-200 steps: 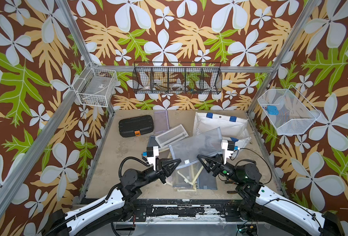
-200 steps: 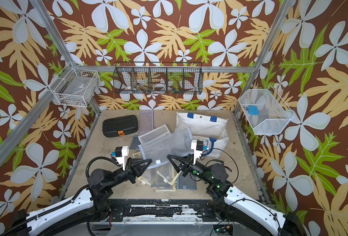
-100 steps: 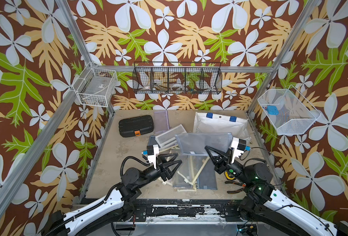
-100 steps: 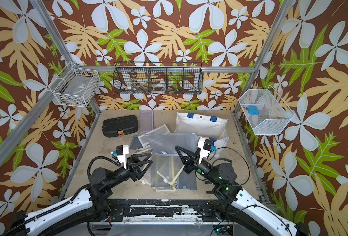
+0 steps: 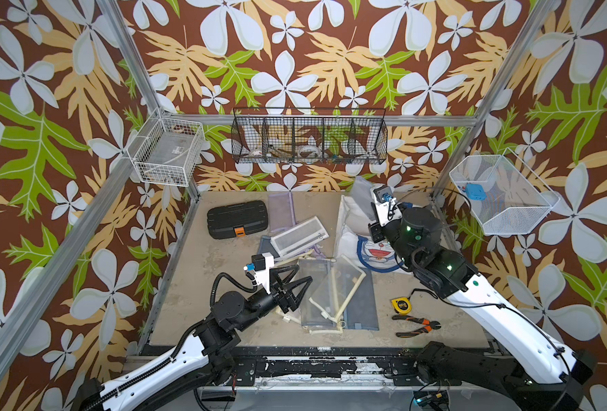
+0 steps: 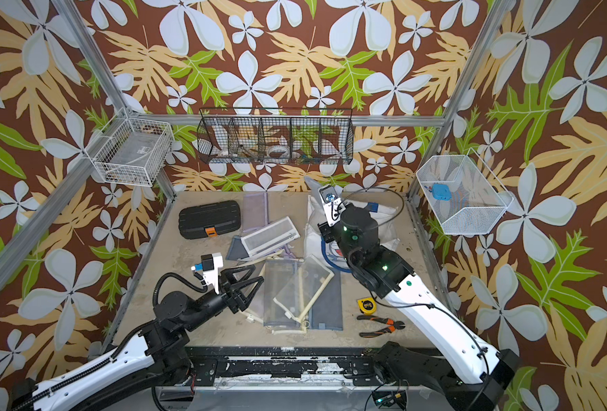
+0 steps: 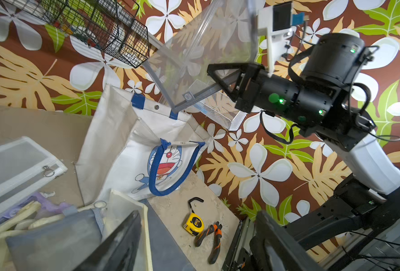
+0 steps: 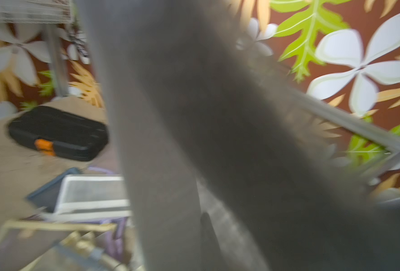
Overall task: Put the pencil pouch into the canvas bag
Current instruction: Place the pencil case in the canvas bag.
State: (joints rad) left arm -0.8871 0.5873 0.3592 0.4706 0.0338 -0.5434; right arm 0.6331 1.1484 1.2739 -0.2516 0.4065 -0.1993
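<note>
The right pincer (image 7: pixel 217 75) is closed on one edge of the pencil pouch (image 7: pixel 194 58), a translucent grey mesh sleeve that is held up in the air, clear of the tabletop (image 5: pixel 202 284). Directly beneath that pincer the canvas bag (image 7: pixel 114 140) is seen standing with its mouth gaping. The pouch's lowest corner is seen just beside the bag's far rim, but it cannot be told whether the corner has passed inside. In both top views the pouch (image 5: pixel 360 188) is seen rising behind the right wrist, with the bag (image 6: pixel 312 231) largely covered by the arm. The right wrist view is blurred and mostly filled by grey mesh (image 8: pixel 194 117).

The left pincer (image 5: pixel 304 274) is spread open with nothing between its jaws and is held high by a heap of mesh pouches (image 5: pixel 330 288). A black case (image 5: pixel 238 219) lies well beyond this pincer. A tape measure (image 5: pixel 400 305) and pliers (image 5: pixel 416 323) lie close together past the heap, below the right arm.
</note>
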